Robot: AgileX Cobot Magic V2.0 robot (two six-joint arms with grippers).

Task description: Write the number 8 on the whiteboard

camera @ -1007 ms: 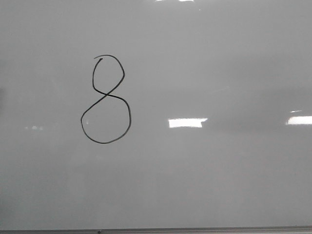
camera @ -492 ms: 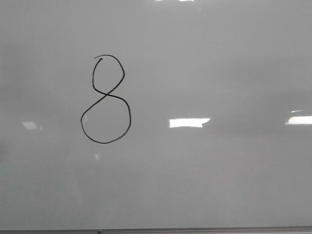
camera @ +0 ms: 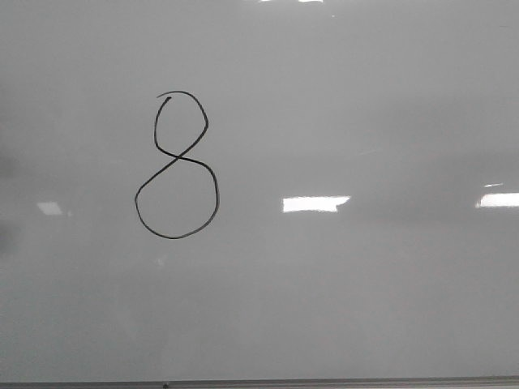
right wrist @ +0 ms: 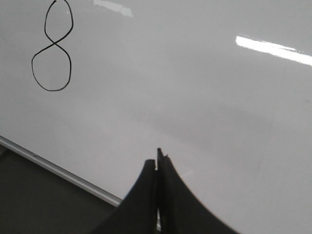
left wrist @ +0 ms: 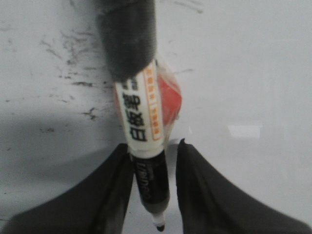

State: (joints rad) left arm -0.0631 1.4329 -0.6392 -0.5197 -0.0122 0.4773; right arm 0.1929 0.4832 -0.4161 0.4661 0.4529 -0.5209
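The number 8 (camera: 177,159) is a thin black marker figure on the left half of the whiteboard (camera: 365,105), small loop over a larger round loop, with a tiny hook on top. It also shows in the right wrist view (right wrist: 55,43). Neither gripper shows in the front view. My left gripper (left wrist: 156,145) has a white and black marker (left wrist: 141,117) between its fingers, bare tip showing, over the smudged whiteboard (left wrist: 253,73); the marker lies against one finger, with a thin gap at the other. My right gripper (right wrist: 157,156) is shut and empty, over the whiteboard (right wrist: 195,87) near its edge.
A thin grey metal edge (camera: 324,381) runs along the board's near side and shows in the right wrist view (right wrist: 58,169), with a dark surface (right wrist: 39,204) beyond it. Bright rectangular glare patches (camera: 315,203) lie on the board. Something red (left wrist: 171,100) sits behind the marker.
The 8 is unchanged. Only faint glare and a dim shadow at the board's left edge have shifted slightly.
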